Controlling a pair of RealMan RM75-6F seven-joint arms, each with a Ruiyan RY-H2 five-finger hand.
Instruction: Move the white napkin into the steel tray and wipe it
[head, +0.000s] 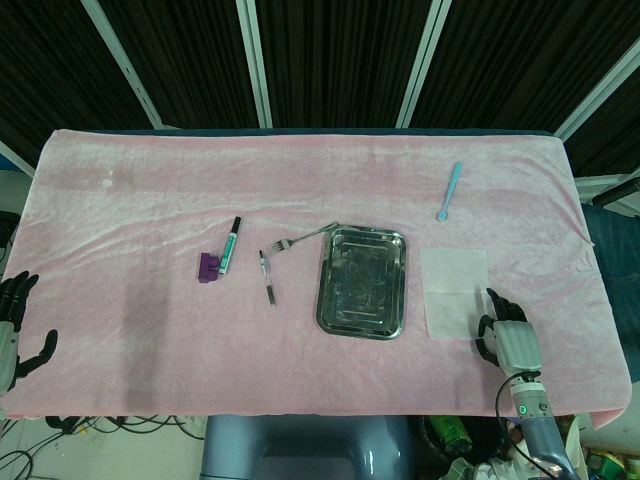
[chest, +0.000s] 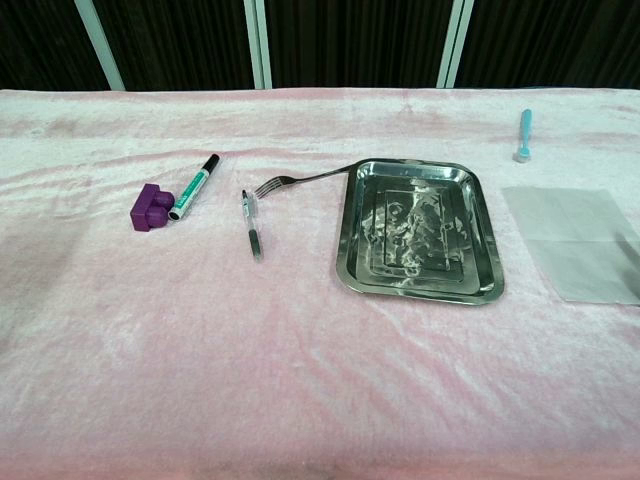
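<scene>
Opening stage of the task: the napkin (head: 455, 290) lies flat on the pink cloth (head: 150, 330) just to the right of the steel tray (head: 399, 290), apart from it, and nothing has yet been picked up. The right hand (head: 506, 338) sits at the napkin's near right corner, one fingertip reaching toward the sheet's edge; it holds nothing, its fingers look loosely curled, and whether it touches the napkin cannot be told from the head view. The chest view does not show this hand clearly. The left hand (head: 18, 330) rests at the far left edge of the table, fingers spread and empty, well apart from everything. The step in hand appears to be the approach to the napkin. The next move probably calls for pinching a thin, flat sheet off a soft cloth, which gives little edge to catch, then carrying it left over the tray's raised rim and setting it down inside. The tray floor shows pale smears, presumably what is to be wiped. A fork (head: 302, 238) lies with its handle end at the tray's far left corner, apparently touching the rim, so a wiping push could shift both. A pen (head: 267, 277), a marker (head: 231, 246) and a purple block (head: 208, 267) lie left of the tray; a light blue tool (head: 450, 191) lies beyond the napkin, clear of the likely path.
</scene>
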